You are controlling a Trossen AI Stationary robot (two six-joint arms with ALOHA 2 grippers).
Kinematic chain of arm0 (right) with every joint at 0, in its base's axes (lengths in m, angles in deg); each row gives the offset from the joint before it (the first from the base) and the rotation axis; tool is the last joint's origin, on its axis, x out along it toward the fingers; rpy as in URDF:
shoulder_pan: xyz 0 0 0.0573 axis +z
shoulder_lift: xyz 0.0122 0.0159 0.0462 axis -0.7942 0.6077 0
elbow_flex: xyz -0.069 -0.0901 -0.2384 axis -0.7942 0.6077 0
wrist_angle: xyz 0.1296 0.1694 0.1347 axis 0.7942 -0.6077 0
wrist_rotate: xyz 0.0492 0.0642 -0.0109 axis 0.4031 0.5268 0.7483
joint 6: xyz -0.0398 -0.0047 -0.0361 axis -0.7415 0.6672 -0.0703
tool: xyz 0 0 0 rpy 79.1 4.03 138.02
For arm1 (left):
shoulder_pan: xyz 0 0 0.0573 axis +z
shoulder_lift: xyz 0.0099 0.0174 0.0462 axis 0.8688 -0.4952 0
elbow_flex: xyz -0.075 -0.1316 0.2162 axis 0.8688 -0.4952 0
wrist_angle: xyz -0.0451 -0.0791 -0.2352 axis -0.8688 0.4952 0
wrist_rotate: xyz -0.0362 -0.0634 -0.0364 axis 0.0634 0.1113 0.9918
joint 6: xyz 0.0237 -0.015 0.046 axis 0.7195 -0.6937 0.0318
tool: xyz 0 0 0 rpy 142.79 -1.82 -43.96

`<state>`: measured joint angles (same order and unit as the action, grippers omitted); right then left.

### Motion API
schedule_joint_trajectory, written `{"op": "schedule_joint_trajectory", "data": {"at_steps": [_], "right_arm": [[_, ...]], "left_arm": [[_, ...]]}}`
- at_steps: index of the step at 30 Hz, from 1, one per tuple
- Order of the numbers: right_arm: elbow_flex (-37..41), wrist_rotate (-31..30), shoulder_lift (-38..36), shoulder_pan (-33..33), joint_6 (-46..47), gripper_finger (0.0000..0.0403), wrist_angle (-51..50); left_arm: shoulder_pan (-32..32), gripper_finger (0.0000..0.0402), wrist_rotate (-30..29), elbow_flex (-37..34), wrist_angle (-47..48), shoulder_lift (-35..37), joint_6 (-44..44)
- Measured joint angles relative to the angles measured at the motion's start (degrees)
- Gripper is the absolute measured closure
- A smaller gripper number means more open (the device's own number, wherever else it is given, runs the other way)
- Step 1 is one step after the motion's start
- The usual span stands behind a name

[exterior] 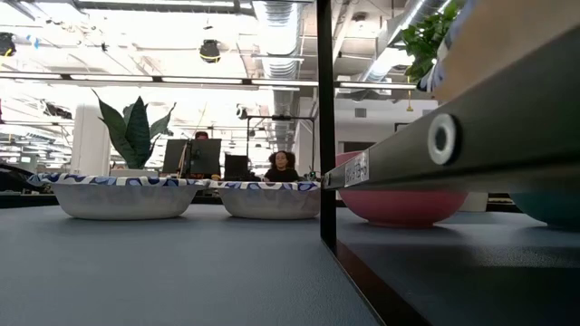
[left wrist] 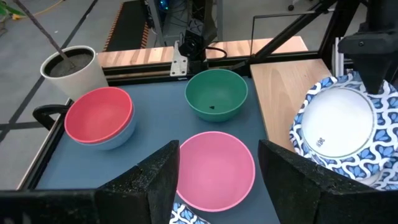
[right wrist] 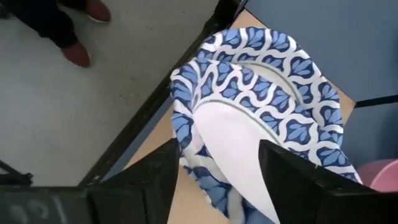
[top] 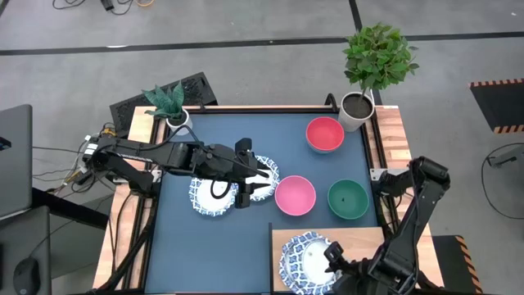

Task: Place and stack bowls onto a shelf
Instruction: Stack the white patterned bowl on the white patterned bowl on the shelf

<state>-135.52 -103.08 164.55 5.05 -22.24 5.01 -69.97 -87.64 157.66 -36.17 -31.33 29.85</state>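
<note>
Bowls (top: 307, 260) on shelf (top: 360, 240), right hand (top: 336, 260) over them

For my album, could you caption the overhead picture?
Left gripper hovers open over a blue-rimmed bowl; right gripper at stacked bowls on the shelf.

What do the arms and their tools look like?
Both arms are black, built of jointed segments. The left tool and right tool each end in two flat black fingers with a grainy surface. Thin cables trail at the left arm's base.

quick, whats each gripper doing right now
Left gripper: open, above a blue-patterned bowl, holding nothing.
Right gripper: open, at the patterned bowls on the shelf.
</note>
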Motion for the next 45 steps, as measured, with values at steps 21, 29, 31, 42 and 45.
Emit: {"op": "schedule_joint_trajectory", "data": {"at_steps": [21,29,31,42,45], "right_arm": [[0.00,1.23,-15.23,-4.89,26.34,0.0154,3.42],[0.00,1.04,-23.26,-7.47,22.64,0.0154,16.72],[0.00,1.02,-24.95,-7.41,19.35,0.0154,20.83],[-0.02,1.33,-31.51,-3.10,-0.07,0.0154,38.30],[-0.02,1.34,-32.75,-2.47,-2.42,0.0154,41.95]], "left_arm": [[0.33,0.0198,8.01,0.00,-4.35,0.00,-4.74],[0.19,0.0198,11.64,0.00,-4.86,0.02,-6.91],[-0.04,0.0198,13.88,0.00,-5.43,0.02,-7.48],[-0.46,0.0198,16.30,0.00,-6.09,0.02,-4.33],[-0.46,0.0198,16.30,0.01,-7.72,0.02,-2.01]]}}
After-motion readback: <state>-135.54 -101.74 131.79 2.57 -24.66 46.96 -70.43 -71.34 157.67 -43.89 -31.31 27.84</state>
